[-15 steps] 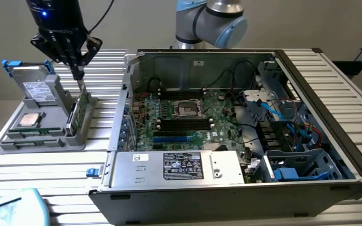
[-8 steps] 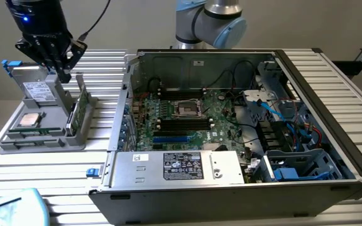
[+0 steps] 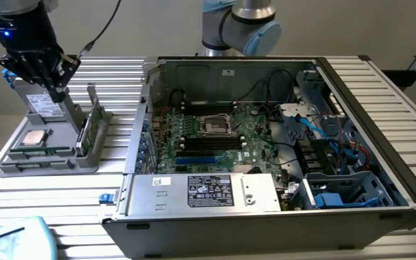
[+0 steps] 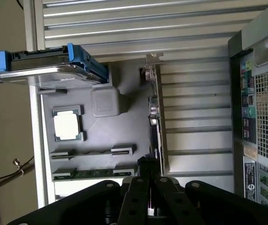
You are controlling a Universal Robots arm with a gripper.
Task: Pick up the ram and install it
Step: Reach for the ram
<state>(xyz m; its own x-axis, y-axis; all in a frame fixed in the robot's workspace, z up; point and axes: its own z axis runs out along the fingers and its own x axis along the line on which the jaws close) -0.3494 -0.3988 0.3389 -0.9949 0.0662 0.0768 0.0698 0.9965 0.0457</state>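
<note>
The ram [image 4: 94,174] is a thin green stick lying in a slot of the grey parts tray [image 4: 124,136], in the slot farthest from the blue-railed drive. In the exterior view the ram [image 3: 38,162] sits at the tray's near end. My gripper [image 3: 54,96] hangs above the tray [image 3: 85,165] at the exterior view's left. Its black fingers [image 4: 136,197] are pressed together, shut, with nothing between them. In the wrist view the gripper [image 4: 145,180] hovers over the tray end near the ram, apart from it.
The tray also holds a square silver processor [image 4: 67,126], a hard drive with blue rails [image 4: 44,65] and a green card standing on edge [image 4: 155,122]. The open computer case [image 3: 381,162] with its motherboard [image 3: 215,135] lies to the exterior view's right on a slatted table.
</note>
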